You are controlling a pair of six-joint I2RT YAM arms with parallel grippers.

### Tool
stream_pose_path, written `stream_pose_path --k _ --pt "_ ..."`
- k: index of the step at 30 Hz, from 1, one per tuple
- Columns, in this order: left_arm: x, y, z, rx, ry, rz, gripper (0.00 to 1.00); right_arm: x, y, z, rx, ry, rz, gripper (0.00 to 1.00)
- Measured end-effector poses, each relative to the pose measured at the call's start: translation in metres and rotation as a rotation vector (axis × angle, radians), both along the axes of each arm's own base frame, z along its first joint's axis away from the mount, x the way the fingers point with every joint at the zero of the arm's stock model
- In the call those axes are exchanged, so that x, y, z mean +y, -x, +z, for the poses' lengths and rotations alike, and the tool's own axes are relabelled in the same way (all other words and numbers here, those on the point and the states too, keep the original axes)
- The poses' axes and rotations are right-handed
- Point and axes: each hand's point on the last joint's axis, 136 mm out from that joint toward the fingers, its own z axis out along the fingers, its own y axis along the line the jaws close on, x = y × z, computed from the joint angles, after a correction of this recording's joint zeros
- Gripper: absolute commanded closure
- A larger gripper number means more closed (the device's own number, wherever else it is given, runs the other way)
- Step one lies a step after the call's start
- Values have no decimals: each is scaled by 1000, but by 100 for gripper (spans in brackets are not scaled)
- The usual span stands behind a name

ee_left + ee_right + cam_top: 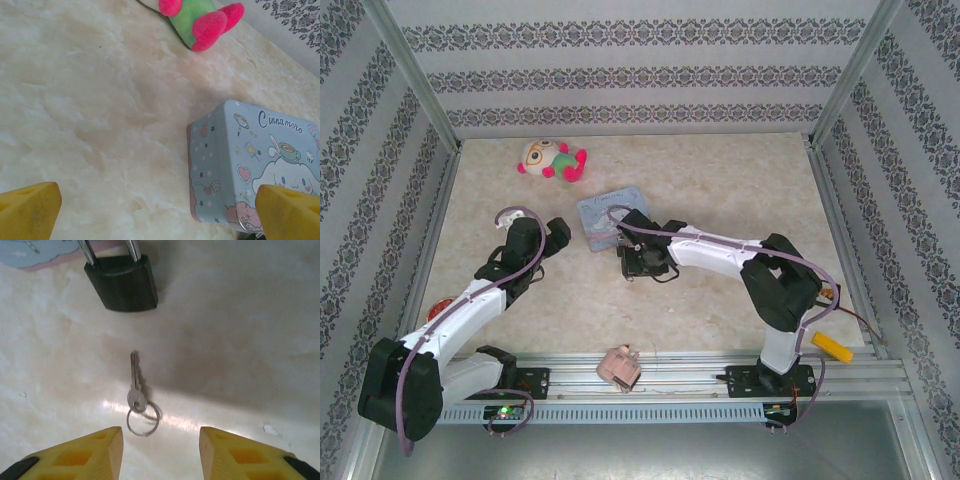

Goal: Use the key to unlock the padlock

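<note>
- Jaws on my right stand partly apart, empty, just short of the key [134, 382] lying flat on the surface [240, 340].
- Beyond the key, apart from it, lies the padlock [122, 284], shackle end by the tin [30, 252].
- Left jaws gape wide, empty, near the tin.

Bright, soft light all over, and the top view looks pale and a bit washed out. In the right wrist view a white shine streaks the worktop [240, 315] beside the key [134, 385] — a grey shadow lies just right of it. The right end effector [160, 450] looks blurry up close
</note>
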Motion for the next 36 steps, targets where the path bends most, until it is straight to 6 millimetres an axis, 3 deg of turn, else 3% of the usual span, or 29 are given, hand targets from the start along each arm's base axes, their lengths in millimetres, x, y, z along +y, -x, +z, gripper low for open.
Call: stream_pose_path --k 12,21,36 --pt "-4 -1 -6 18 11 -17 1 16 -6 -24 48 2 36 64" --pt "-4 -3 -12 36 16 -21 1 26 7 -29 58 35 91 66" --pt "-4 -3 -12 36 21 -21 1 25 3 -30 47 64 85 73"
